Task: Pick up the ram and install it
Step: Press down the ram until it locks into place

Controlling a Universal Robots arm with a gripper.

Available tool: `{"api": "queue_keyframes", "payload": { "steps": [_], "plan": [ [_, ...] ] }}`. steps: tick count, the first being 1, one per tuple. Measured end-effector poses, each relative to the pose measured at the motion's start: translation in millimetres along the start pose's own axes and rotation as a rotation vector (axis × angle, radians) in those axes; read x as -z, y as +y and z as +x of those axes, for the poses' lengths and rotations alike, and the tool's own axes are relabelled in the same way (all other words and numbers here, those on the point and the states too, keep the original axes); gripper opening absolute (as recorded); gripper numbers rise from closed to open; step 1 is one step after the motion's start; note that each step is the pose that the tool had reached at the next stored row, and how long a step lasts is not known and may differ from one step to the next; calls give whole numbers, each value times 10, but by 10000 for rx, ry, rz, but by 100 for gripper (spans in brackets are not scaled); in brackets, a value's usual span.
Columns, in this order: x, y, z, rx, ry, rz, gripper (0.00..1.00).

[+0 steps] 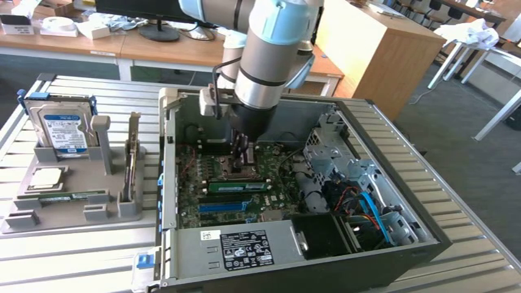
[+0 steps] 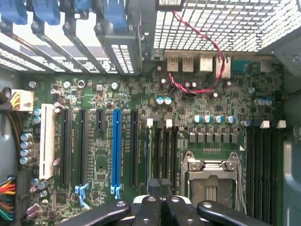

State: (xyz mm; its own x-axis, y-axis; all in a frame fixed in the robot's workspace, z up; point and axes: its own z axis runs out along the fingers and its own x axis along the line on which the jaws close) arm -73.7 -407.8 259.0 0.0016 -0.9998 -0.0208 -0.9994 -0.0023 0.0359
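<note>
One ram (image 1: 238, 186) is lying just at 6 o'clock of the gripper (image 1: 244, 166), long axis running 3-to-9. Its fingers (image 2: 148, 207) are pressing together; any hold is unconfirmed.

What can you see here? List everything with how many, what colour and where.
computer case: one, black and silver, open, on the table
motherboard: one, green, inside the case
ram: two, green, one on the motherboard beside the blue slot, one in the tray
blue slot: one, blue, on the motherboard
processor socket: one, silver, on the motherboard
hard drive: one, silver with blue-white label, upright in the tray
processor chip: one, silver, flat on the tray
tray: one, grey, at the exterior view's left
table: one, slatted metal
arm: one, silver and pale blue
gripper: one, black, over the motherboard
</note>
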Motion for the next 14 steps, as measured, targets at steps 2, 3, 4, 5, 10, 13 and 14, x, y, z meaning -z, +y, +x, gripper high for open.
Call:
{"api": "queue_keyframes", "payload": {
  "steps": [2,3,4,5,10,13,14],
  "plan": [
    [-1,28,0,-1,-1,0,10],
    [-2,42,0,-1,0,0,10],
    [-2,55,0,-1,0,1,10],
    [-3,67,-1,-1,-1,1,10],
    [-3,88,0,0,0,0,10],
    [-10,88,0,0,-2,2,10],
    [-16,87,0,0,-1,1,10]
  ]
}}
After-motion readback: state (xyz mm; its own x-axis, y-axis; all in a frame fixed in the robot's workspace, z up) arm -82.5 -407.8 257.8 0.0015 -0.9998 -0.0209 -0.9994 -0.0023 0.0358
